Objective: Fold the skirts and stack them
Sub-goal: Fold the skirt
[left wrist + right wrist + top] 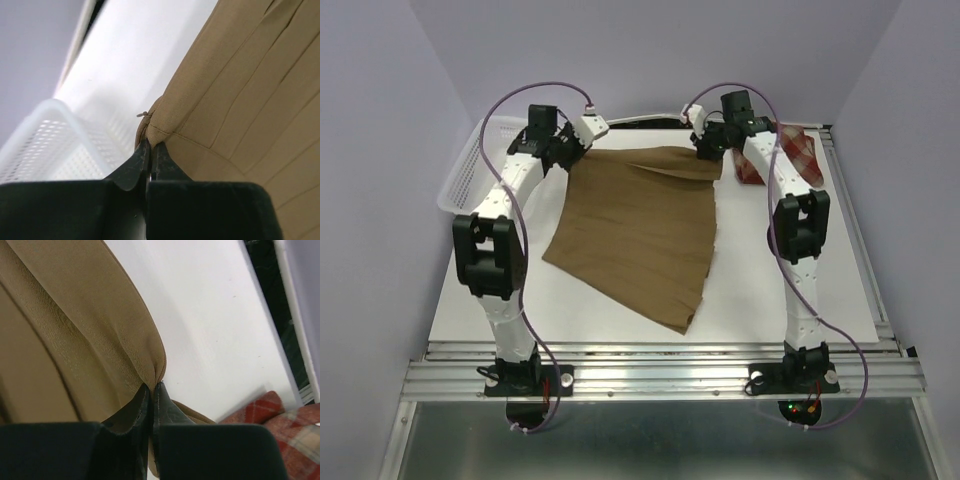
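Observation:
The tan-brown skirt (640,235) is held with its far edge up off the white table, its waist edge at the far side. My left gripper (570,152) is shut on the skirt's far left corner (155,122). My right gripper (708,150) is shut on the skirt's far right corner (150,365). Both corners are pinched between closed jaws. The red-and-cream plaid skirt (790,155) lies bunched at the far right, partly hidden behind my right arm; it also shows in the right wrist view (285,425).
A white plastic mesh basket (470,165) stands at the far left, behind my left arm, and shows in the left wrist view (45,145). The white table top (620,320) ends at a metal rail near the arm bases.

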`<action>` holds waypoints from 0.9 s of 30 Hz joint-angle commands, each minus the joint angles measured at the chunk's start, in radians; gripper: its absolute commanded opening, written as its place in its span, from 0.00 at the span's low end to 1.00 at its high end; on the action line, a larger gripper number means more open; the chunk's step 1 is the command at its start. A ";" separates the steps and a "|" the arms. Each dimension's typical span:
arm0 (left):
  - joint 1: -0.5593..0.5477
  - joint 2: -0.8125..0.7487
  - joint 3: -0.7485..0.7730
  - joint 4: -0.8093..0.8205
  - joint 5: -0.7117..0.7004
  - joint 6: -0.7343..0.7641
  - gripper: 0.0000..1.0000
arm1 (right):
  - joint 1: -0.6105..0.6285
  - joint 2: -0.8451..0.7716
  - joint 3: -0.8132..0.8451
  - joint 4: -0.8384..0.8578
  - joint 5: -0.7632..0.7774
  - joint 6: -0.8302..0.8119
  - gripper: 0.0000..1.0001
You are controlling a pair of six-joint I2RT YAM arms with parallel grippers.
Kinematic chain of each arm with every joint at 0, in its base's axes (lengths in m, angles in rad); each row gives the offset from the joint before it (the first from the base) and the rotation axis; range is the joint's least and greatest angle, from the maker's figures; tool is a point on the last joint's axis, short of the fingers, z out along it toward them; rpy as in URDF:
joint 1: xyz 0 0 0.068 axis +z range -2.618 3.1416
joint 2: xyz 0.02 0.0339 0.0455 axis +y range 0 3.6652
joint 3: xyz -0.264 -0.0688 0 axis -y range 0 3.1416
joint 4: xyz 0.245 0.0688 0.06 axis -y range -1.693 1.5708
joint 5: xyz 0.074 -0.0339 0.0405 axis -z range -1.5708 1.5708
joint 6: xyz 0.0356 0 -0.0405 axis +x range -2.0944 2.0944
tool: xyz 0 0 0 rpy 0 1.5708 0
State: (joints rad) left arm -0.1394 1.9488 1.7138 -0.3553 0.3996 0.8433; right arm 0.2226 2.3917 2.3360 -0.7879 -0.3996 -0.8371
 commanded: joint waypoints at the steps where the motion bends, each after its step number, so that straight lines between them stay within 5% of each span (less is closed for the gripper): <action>1: 0.035 -0.163 -0.104 0.202 -0.048 -0.056 0.00 | -0.014 -0.144 0.055 0.082 0.045 0.032 0.01; 7: 0.064 -0.266 -0.270 0.233 0.007 0.003 0.00 | -0.003 -0.293 -0.055 -0.008 -0.067 0.069 0.01; 15: 0.103 -0.297 -0.391 0.176 0.015 0.177 0.00 | 0.070 -0.491 -0.411 -0.066 -0.110 0.098 0.01; 20: 0.130 -0.261 -0.381 0.255 -0.021 0.189 0.00 | 0.155 -0.502 -0.515 -0.021 -0.107 0.234 0.01; 27: 0.130 -0.171 -0.234 0.244 -0.035 0.247 0.00 | 0.239 -0.465 -0.457 -0.040 -0.140 0.360 0.01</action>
State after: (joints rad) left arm -0.0246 1.7470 1.3739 -0.1474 0.4118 1.0256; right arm 0.4313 1.9327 1.8114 -0.8230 -0.5213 -0.5755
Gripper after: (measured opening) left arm 0.047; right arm 0.045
